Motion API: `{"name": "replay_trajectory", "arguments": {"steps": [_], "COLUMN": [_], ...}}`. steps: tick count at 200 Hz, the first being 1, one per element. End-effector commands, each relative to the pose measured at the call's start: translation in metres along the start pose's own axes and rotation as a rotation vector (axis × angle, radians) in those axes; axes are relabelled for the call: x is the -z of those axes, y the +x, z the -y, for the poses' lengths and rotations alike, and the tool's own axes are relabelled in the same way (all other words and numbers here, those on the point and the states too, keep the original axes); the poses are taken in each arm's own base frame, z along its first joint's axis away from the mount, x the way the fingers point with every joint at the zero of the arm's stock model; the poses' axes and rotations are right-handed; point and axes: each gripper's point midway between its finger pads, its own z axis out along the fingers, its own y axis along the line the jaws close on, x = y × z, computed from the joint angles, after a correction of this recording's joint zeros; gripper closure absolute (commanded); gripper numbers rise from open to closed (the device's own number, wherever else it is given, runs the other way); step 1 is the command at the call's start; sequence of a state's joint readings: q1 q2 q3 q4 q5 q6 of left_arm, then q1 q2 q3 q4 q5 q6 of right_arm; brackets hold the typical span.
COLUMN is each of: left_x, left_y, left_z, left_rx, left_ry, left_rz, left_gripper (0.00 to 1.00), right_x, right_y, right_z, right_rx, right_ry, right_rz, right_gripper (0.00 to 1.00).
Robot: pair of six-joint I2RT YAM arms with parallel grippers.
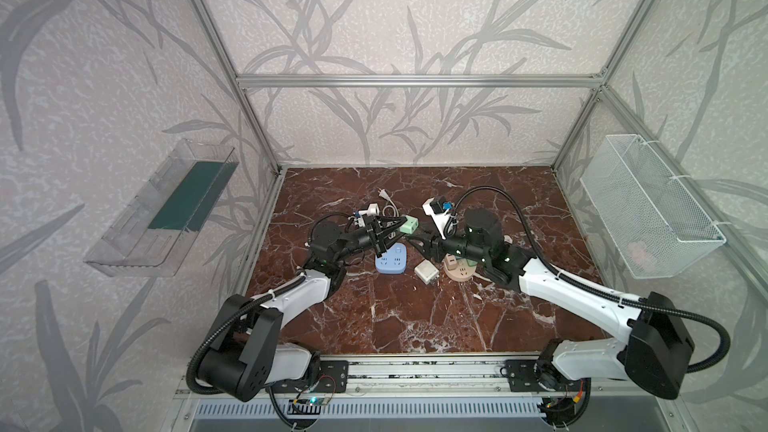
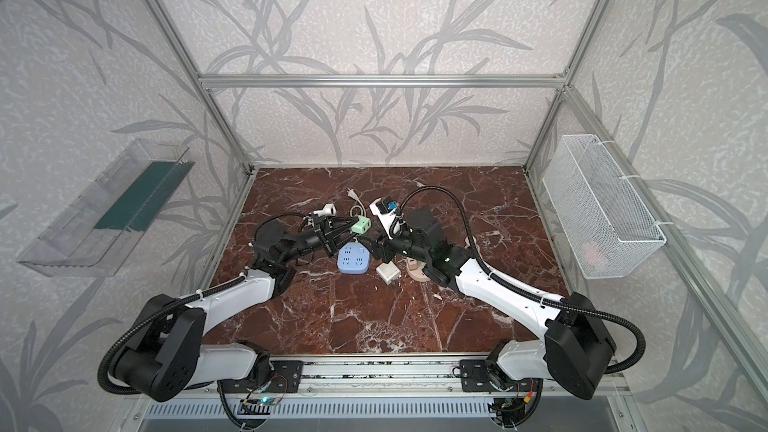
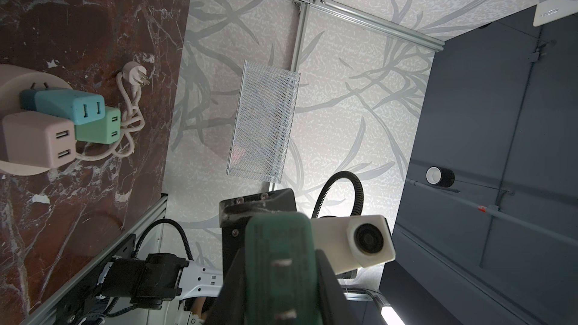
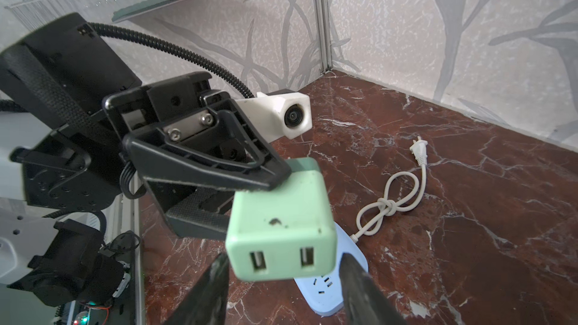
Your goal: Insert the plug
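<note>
While the left end effector [image 1: 399, 224] pinches a rounded mint cube plug [image 1: 410, 225], the right end effector [image 4: 283, 260] gapes.

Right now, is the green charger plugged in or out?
Out. The left gripper holds the green charger in the air, clear of the blue power strip; its two prongs show bare in the left wrist view.

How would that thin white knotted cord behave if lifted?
The thin white knotted cord would probably droop, since it lies in loose loops. The small white plug at its end looks light, so likely trails along.
</note>
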State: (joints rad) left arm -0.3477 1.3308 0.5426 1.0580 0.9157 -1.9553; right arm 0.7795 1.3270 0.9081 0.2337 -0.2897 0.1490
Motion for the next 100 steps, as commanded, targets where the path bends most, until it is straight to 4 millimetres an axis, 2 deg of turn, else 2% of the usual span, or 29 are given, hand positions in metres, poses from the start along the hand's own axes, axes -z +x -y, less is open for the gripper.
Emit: {"name": "replay_trajectory", "arguments": {"steps": [1,55,82,100], "left_x": [0.000,0.000,0.001,0.001], "left_y": [0.011,0.011,0.011,0.011], "left_z": [0.010,0.010,0.010,0.010], "left_rx": [-0.024,-0.026,-0.025,-0.023], "left_ry": [0.019,0.022,0.028,0.032], "left_rz": [-0.037,-0.038,-0.037,-0.037], "left_gripper": [1.00,1.00,1.00,1.00], "right_x": [0.007,0.005,-0.001,-0.004], "right_y": [-0.027,-0.044,-0.042,-0.043], "right_z": [-0.004,-0.009,-0.011,-0.012], "right_rx": [0.072,0.068,0.043,0.030], "right_ry": [0.027,0.000,-0.023,-0.036], "right_rz": [0.065,0.107,0.099,0.108], "right_gripper": [0.44,0.44,0.46,0.55]}}
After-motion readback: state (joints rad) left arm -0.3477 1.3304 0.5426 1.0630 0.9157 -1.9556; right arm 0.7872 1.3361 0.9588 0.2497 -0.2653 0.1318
